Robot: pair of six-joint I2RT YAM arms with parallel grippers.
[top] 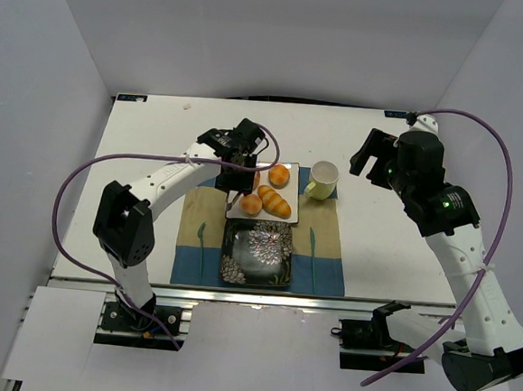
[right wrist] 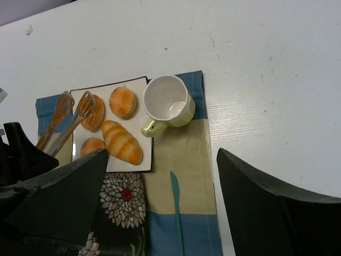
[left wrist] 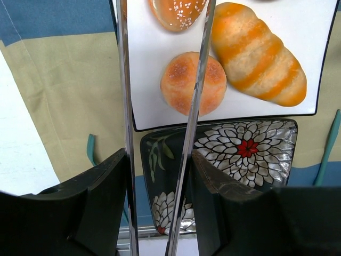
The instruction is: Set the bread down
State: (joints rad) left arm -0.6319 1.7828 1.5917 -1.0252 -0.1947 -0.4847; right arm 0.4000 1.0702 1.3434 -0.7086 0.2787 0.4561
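The bread, an oval orange-brown roll flecked with seeds, lies on the white plate, out beyond the left gripper. It sits between the two blades of the metal tongs, its edge at the right blade and a clear gap to the left one; whether either blade touches it cannot be told. The left jaws are clenched on the tongs, kept part-way apart by the two arms. The right gripper hangs above the surface near the mug, jaws spread wide and empty.
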